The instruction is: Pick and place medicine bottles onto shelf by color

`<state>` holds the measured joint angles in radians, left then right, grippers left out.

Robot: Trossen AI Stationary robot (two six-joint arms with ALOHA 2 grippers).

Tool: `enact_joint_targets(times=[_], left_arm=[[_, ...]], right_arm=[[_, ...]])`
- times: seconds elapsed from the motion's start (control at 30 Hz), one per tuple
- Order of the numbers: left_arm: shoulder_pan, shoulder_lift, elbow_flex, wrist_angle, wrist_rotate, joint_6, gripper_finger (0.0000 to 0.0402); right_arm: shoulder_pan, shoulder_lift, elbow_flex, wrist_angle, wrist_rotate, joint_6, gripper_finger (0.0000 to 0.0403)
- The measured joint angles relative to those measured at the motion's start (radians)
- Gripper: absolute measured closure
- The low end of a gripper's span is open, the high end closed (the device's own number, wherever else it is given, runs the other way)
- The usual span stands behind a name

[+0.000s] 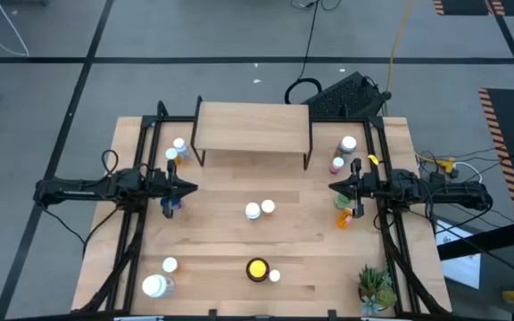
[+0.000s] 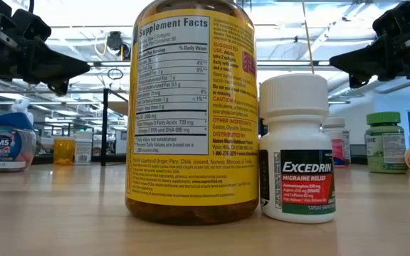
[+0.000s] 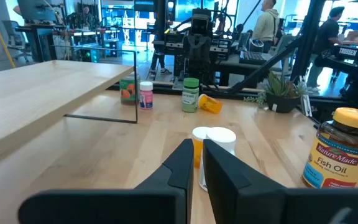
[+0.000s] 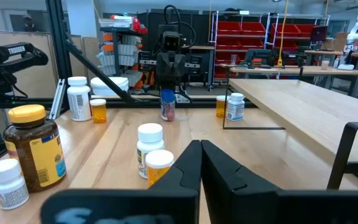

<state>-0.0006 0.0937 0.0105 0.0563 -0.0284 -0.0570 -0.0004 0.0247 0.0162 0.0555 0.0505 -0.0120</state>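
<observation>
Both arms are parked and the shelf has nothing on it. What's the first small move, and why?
Probably open the left gripper and ease it toward the two white-capped bottles mid-table. They stand straight ahead of its slightly open fingers, unobstructed, and the shelf is bare. The right gripper is shut.

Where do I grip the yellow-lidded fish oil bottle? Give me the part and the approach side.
Probably the yellow lid, from straight above: the fish oil bottle stands upright, its amber body looks wide, and the small white Excedrin bottle crowds one side.
</observation>
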Motion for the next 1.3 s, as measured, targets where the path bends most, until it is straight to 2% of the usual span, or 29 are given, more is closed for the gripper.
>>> enact_joint_targets(times=[0.9, 1.03, 1.1, 1.17, 1.3], left_arm=[[0.0, 0.0, 0.0, 0.0, 0.0, 0.0, 0.0364], [0.0, 0.0, 0.0, 0.0, 0.0, 0.0, 0.0364], [0.0, 0.0, 0.0, 0.0, 0.0, 0.0, 0.0364], [0.0, 0.0, 0.0, 0.0, 0.0, 0.0, 0.0364], [0.0, 0.0, 0.0, 0.0, -0.004, 0.04, 0.0364]], right_arm=[[0.0, 0.0, 0.0, 0.008, 0.0, 0.012, 0.0403], [0.0, 0.0, 0.0, 0.118, 0.0, 0.106, 0.0403], [0.0, 0.0, 0.0, 0.209, 0.002, 0.095, 0.0403], [0.0, -0.001, 0.0, 0.257, 0.06, 0.074, 0.0403], [0.0, 0.009, 0.0, 0.228, 0.344, 0.193, 0.0403]])
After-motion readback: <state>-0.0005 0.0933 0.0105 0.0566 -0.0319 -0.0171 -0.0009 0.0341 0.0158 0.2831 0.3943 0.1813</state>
